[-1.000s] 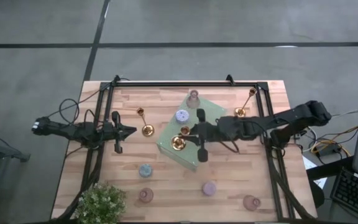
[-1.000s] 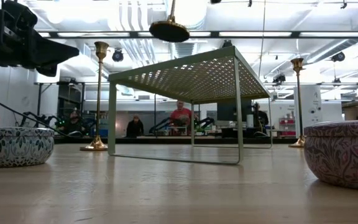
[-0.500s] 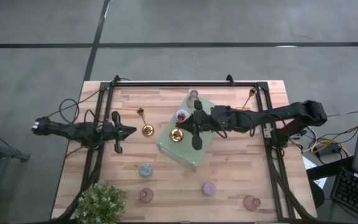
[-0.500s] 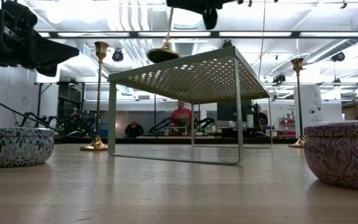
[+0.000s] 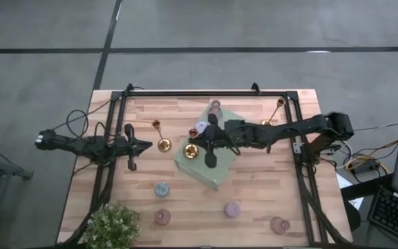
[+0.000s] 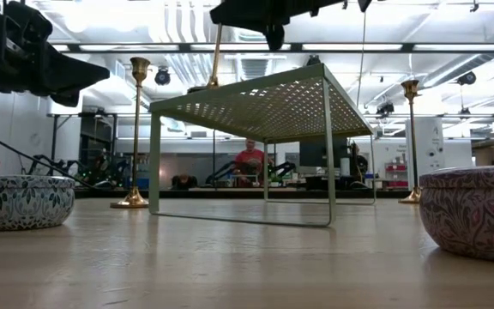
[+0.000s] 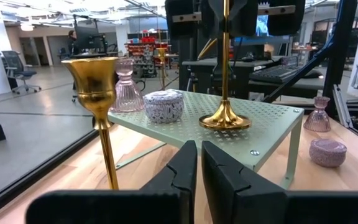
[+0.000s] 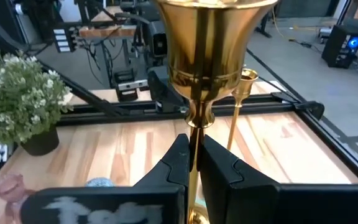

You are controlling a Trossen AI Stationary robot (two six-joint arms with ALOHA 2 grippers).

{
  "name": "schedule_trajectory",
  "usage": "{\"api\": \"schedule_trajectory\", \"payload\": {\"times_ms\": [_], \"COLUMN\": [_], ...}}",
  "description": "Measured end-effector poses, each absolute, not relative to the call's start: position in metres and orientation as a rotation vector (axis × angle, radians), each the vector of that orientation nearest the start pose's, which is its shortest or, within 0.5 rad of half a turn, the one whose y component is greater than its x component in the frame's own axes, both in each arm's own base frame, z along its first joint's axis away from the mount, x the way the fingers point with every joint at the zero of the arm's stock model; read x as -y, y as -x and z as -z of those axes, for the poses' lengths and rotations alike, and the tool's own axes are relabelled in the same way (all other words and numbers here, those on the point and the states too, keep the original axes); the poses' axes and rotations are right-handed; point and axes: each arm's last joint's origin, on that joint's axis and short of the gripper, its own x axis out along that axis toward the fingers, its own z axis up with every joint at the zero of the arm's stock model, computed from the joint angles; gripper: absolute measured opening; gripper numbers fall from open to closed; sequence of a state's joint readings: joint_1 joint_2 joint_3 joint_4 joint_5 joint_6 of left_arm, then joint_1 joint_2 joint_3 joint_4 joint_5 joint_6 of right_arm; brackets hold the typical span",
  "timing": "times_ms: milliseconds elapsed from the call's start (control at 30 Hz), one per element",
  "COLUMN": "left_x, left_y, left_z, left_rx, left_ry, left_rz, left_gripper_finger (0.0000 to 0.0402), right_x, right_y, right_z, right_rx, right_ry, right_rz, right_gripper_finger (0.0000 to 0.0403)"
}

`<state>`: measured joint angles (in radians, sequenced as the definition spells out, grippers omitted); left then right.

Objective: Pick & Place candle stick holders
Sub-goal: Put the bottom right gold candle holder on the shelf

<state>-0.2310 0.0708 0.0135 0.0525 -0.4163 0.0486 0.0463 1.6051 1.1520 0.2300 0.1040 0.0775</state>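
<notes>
1. A gold candlestick point(image 7: 224, 68) was gripped tight by the right gripper point(image 5: 200, 140), its base resting on the green rack point(image 5: 216, 169).
2. The left gripper point(image 5: 146, 146) was kept shut and empty, beside the rack.

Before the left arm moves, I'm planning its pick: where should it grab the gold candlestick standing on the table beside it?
Grip the gold candlestick by its slim stem, below the cup, coming in level from the side. It stands upright, and the left gripper, shut now, sits near stem height.
</notes>
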Motion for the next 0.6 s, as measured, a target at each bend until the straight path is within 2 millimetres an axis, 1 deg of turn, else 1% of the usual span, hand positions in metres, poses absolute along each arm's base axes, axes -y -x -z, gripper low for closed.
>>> {"api": "schedule_trajectory", "payload": {"times_ms": [233,367,433,600], "left_x": [0.0113,0.0113,0.0113,0.0113], "left_y": [-0.0993,-0.0993,-0.0993,-0.0994], "left_z": [-0.1671,-0.1671,-0.1671,-0.167], "left_rx": [-0.014,-0.014,-0.014,-0.015], "left_ry": [-0.052,-0.052,-0.052,-0.052], "left_rz": [-0.185,-0.186,-0.186,-0.186], "left_gripper_finger": [0.0028,0.0028,0.0028,0.0028], "right_x": [-0.0134,-0.0138,-0.0139,-0.0139], "right_y": [-0.3685,-0.3692,-0.371,-0.3714], "right_z": [-0.2927,-0.2895,-0.2858,-0.2855], "right_rx": [-0.232,-0.253,-0.265,-0.266], "right_ry": [-0.049,-0.001,0.0,0.001], "right_rz": [0.067,0.061,0.061,0.062], "right_gripper_finger": [0.0013,0.0013,0.0013,0.0018]}}
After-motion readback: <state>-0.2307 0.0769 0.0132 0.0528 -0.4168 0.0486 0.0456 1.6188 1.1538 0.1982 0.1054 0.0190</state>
